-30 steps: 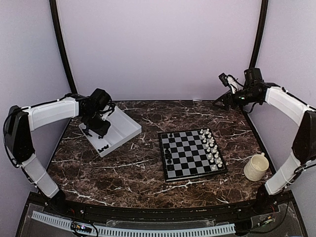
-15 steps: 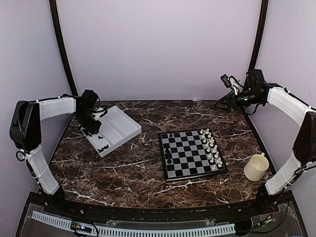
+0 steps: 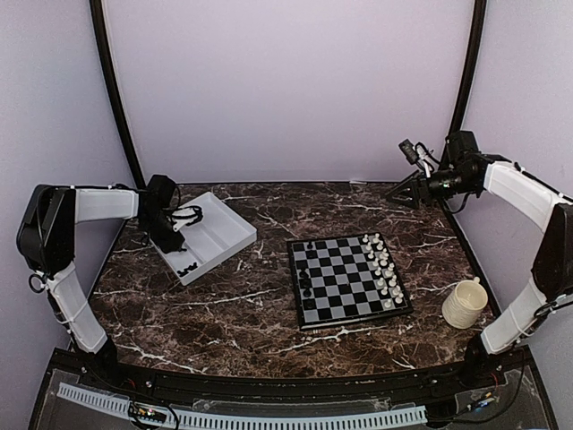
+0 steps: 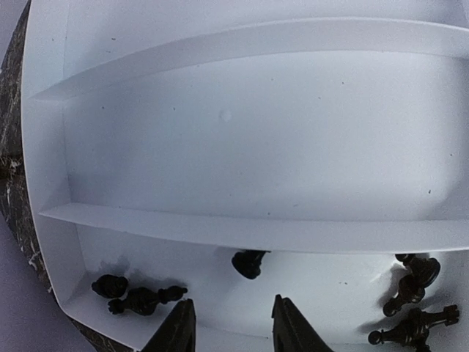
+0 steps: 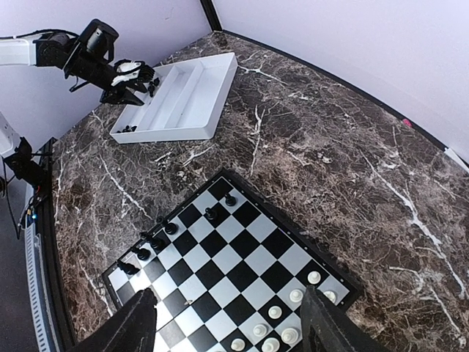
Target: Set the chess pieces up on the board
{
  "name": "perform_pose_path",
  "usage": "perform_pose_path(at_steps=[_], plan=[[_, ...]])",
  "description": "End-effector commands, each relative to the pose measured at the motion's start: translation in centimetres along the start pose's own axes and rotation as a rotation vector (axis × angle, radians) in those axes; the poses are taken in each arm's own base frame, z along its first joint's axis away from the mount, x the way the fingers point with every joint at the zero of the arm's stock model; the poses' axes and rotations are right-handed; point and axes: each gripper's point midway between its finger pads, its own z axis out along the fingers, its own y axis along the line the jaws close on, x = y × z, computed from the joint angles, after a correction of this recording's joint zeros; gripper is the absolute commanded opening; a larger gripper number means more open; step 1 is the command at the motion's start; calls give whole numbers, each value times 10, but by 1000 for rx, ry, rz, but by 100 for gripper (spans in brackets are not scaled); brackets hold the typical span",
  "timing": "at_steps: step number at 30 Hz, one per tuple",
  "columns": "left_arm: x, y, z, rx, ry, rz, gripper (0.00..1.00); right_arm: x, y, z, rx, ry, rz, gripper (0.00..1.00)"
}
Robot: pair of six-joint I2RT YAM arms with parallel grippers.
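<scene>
Left hand (image 4: 233,334), narrowly parted and empty, hangs over the tray's (image 4: 220,231) lower compartment, one black chess piece (image 4: 249,264) just above its gap at lower centre (long axis unclear); right hand (image 5: 233,317), wide and empty, far off.

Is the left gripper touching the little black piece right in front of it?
Apart. In the left wrist view, the left gripper is open and empty, and a strip of white tray floor shows between its fingertips and the black piece.
</scene>
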Motion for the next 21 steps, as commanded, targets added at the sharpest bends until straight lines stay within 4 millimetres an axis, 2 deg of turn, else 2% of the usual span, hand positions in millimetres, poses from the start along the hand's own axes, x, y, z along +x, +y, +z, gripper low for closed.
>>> perform_pose_path(at_steps=[1, 13, 16, 21], plan=[[-7, 11, 5, -36, -33, 60, 39, 0, 9, -3, -20, -12, -26, 68], [-13, -6, 24, 126, -26, 7, 32, 3, 9, -3, -18, -6, -27, 68], [-12, -14, 31, 189, -6, -14, 27, 3, 9, -3, -18, -5, -26, 68], [-8, -24, 30, 244, 22, -66, 26, 3, 9, -3, -19, -5, -27, 68]])
